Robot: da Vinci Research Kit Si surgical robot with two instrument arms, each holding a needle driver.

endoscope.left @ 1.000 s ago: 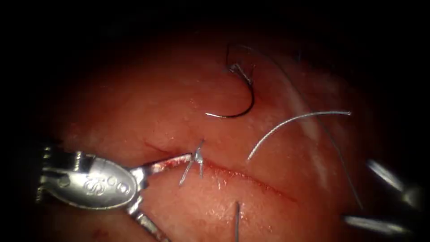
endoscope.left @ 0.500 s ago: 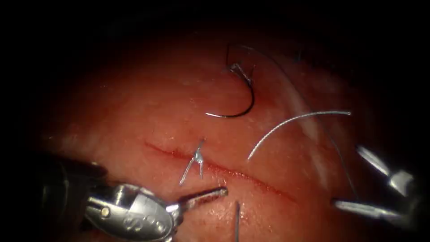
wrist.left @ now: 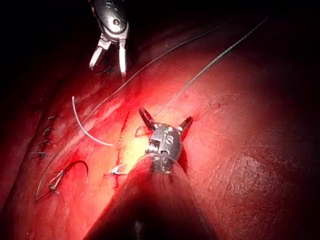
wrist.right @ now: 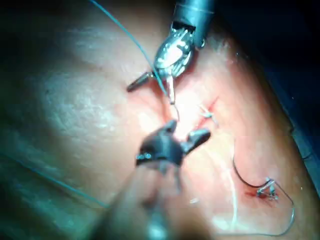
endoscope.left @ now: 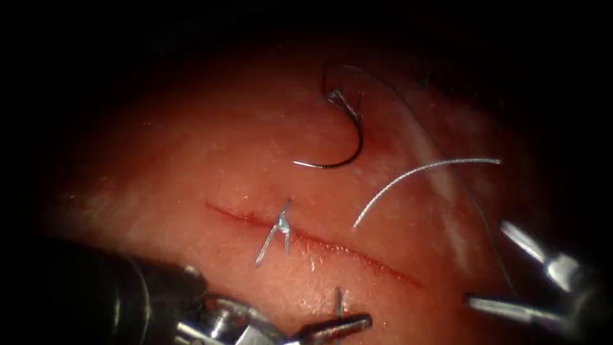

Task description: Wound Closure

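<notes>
1 needle (endoscope.left: 345, 144) (2 end effectors (endoscope.left: 332, 329) (endoscope.left: 511, 271))

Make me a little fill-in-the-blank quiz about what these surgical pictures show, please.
1. The curved needle lies on the tissue, held by ____ tool.
2. The jaws of the left tool stand ____.
3. The right tool holds ____ between its spread jaws.
4. A knot with short thread ends sits on the ____.

Missing words: neither; open; nothing; cut
</notes>
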